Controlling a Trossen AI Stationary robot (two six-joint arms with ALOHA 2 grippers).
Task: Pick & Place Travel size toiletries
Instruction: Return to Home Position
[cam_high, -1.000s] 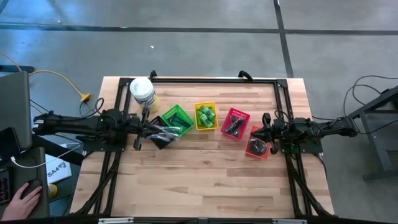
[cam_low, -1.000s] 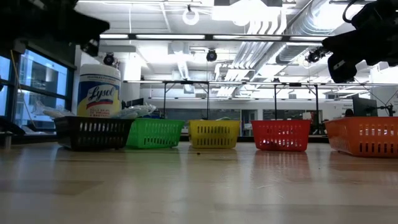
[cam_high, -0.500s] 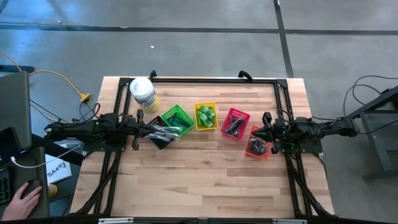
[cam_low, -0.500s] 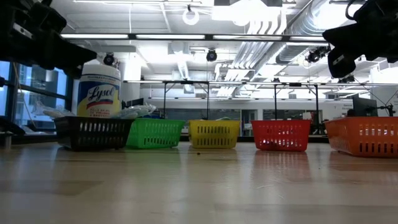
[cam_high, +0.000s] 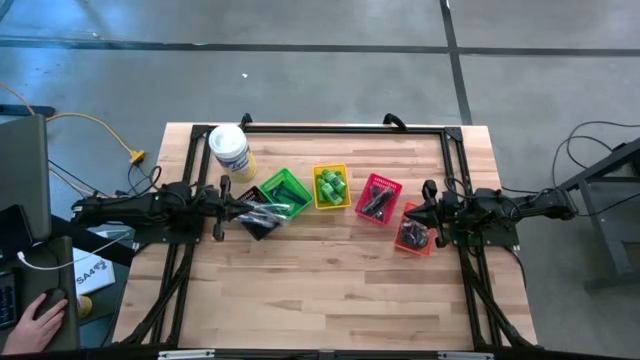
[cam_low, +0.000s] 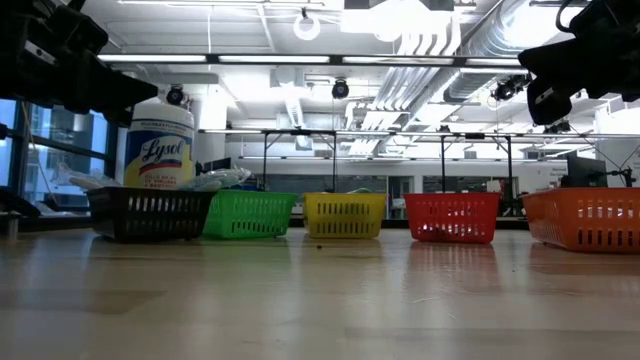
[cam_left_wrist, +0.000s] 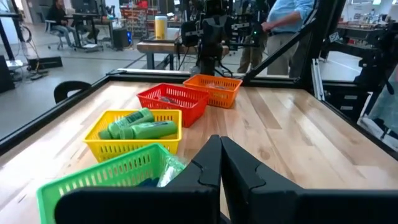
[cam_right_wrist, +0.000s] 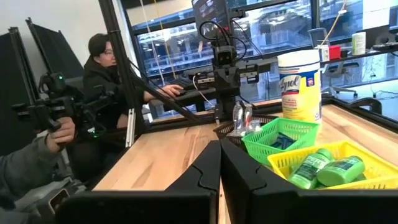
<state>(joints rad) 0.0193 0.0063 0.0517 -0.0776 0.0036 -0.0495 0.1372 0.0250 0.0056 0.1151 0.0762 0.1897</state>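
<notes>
Five small baskets stand in a row across the table: black (cam_high: 256, 224), green (cam_high: 283, 191), yellow (cam_high: 331, 187), red (cam_high: 377, 198) and orange (cam_high: 413, 230). The travel size toiletries lie in them: green mini bottles (cam_left_wrist: 140, 126) in the yellow basket, dark items (cam_high: 376, 203) in the red one, clear-wrapped sticks (cam_high: 264, 211) in the black one. My left gripper (cam_left_wrist: 220, 149) is shut and level above the black basket, touching nothing. My right gripper (cam_right_wrist: 220, 152) is shut and level above the orange basket, holding nothing.
A white tub with a yellow label (cam_high: 229, 148) stands at the far left, behind the black basket. A black metal frame (cam_high: 340, 127) runs around the table's far part. Bare wood (cam_high: 330, 290) fills the near half. People stand beyond the table; a hand (cam_high: 40, 318) rests at the lower left.
My left gripper has sunk and drawn back a little toward the table's left edge, staying shut and empty, then come to rest. The baskets and their contents have not moved.
</notes>
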